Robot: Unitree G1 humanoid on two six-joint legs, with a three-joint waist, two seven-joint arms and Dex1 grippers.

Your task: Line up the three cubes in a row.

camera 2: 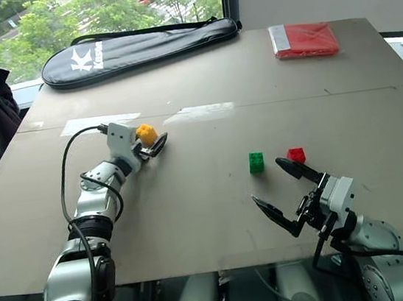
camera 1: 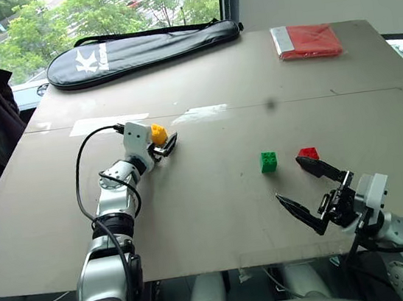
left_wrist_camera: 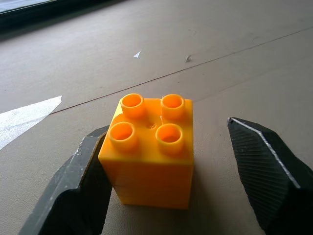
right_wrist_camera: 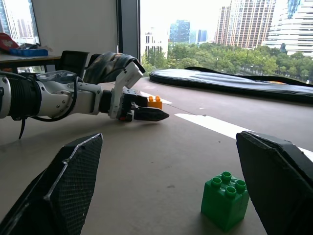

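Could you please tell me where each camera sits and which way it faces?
Head eyes: look down over the table; both arms show.
Left wrist: looks along left pincer at yellow cube, one finger touching.
Right wrist: looks along open right pincer at green cube.
Shared: right wrist and head views show both cubes.

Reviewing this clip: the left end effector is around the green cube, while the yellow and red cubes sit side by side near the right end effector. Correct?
Not quite. The colours are swapped: the left end effector brackets the yellow cube, as the left wrist view shows. The green cube and red cube sit side by side near the open right end effector.
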